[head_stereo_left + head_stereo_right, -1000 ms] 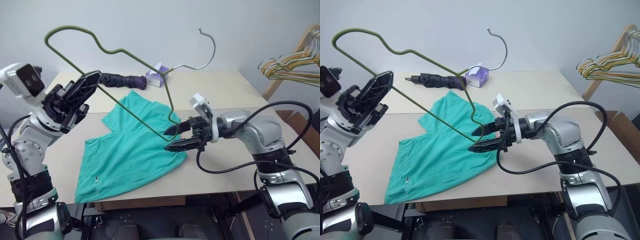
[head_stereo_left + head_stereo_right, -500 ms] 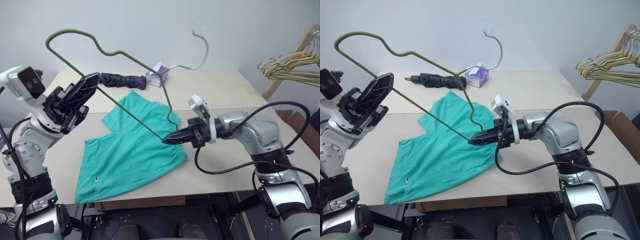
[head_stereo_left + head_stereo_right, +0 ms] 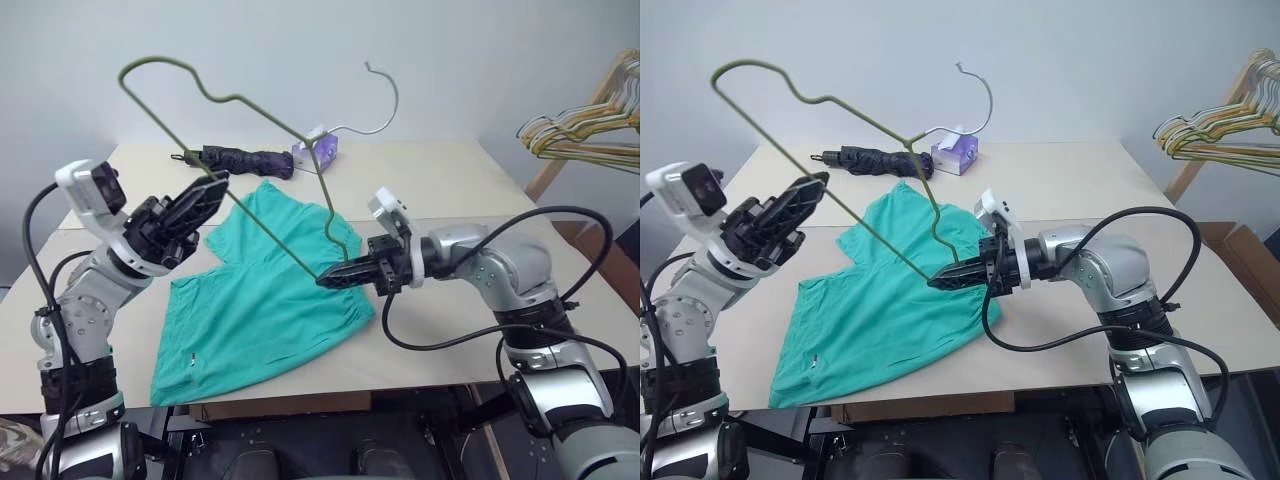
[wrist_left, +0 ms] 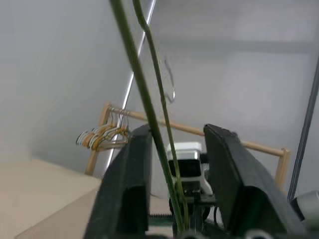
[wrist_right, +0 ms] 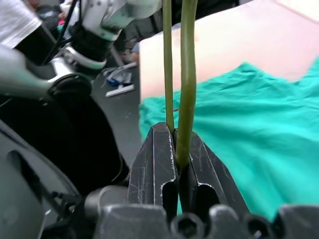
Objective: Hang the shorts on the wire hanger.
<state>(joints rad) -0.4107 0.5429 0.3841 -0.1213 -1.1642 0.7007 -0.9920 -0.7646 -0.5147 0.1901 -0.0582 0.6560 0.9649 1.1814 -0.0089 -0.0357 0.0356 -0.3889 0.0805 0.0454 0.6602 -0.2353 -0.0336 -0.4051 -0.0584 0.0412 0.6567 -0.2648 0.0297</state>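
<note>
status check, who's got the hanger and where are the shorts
Right gripper shut on the wire hanger, held aloft. Left gripper open, wire between its fingers. Shorts flat on the table, unhung.

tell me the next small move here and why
Probably draw the left gripper back off the wire hanger. Its fingers stand apart around the wire in the left wrist view, while the right gripper is shut on the hanger's lower corner and carries it above the shorts, which lie flat on the table. That frees the left arm for the fabric.
</note>
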